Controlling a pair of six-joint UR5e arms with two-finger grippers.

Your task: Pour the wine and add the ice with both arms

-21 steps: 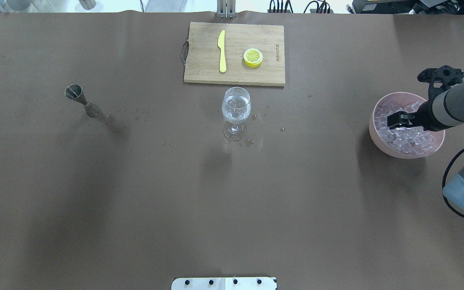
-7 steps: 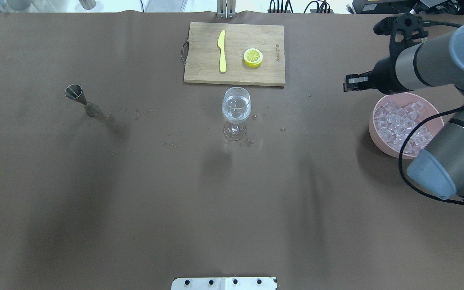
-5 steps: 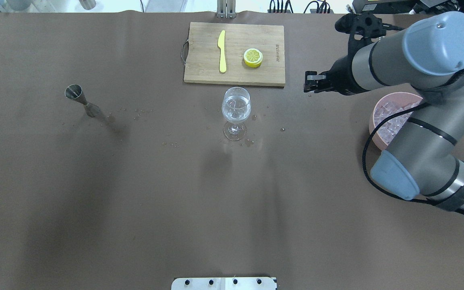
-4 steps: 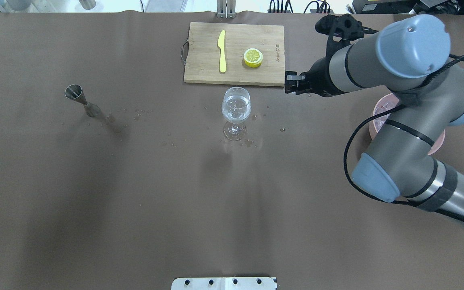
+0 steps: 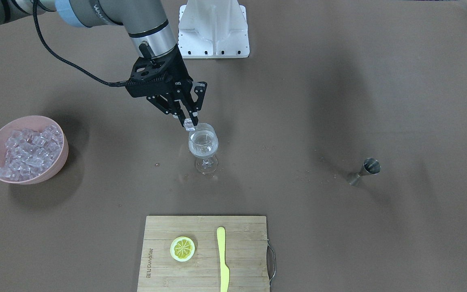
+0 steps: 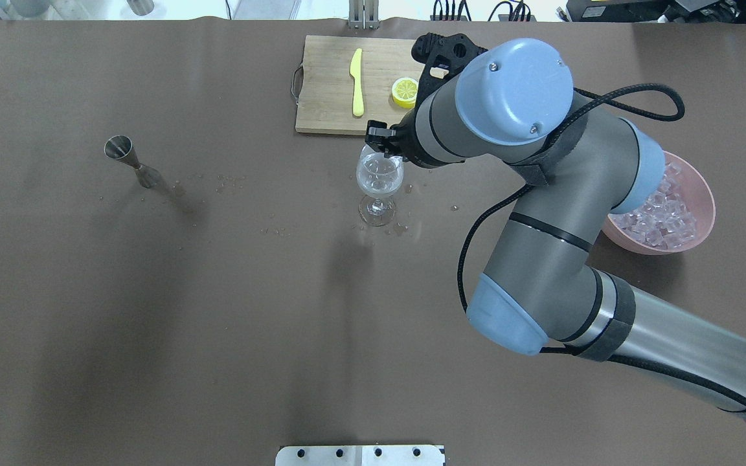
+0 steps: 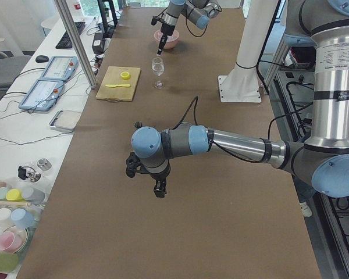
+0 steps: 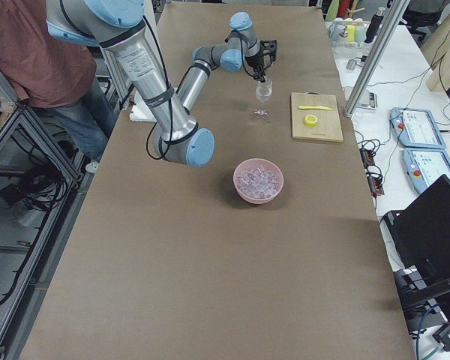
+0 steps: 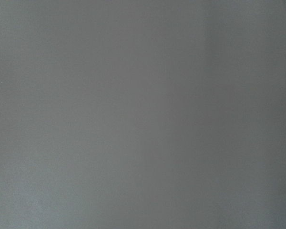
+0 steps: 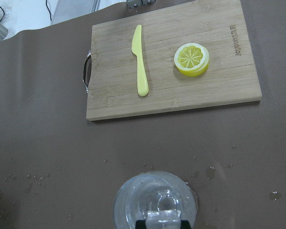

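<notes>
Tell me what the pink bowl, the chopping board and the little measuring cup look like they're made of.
The pink bowl is probably plastic: matte, one even opaque colour, thin rim. The chopping board is wood, maybe bamboo: pale strips with visible grain. The measuring cup is metal, likely steel: grey and shiny.

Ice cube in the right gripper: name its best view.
Exterior front-facing: the cube shows clearly in the right gripper, above the glass. Right wrist view crops it at the bottom edge; overhead, the gripper hides it; side views show it too small.
</notes>
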